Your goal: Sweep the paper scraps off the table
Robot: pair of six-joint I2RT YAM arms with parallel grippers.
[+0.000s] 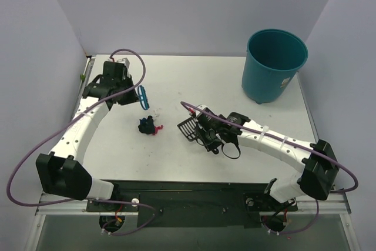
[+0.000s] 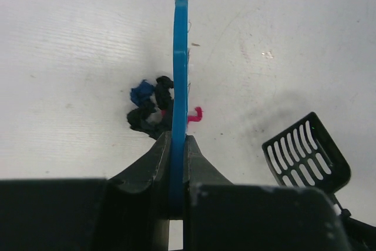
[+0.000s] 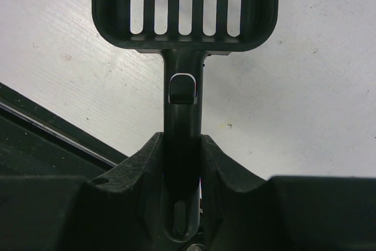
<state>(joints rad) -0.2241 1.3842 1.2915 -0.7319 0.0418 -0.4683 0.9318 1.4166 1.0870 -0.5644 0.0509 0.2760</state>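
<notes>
Both tight: L fingers [image 2: 150,166] on brush [image 2: 180,57] handle prob., R fingers [image 3: 138,166] on scoop [image 3: 185,4].

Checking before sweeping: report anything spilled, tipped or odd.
Only the paper scraps, heaped loose on the table near the brush and the scoop. The bin stands upright; nothing else stands out.

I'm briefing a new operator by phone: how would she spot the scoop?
Find the teal bin at the table's far right corner, then come toward the middle. The scoop sticks out of the right gripper, right of the paper scraps. Only it has a slotted black tray.
</notes>
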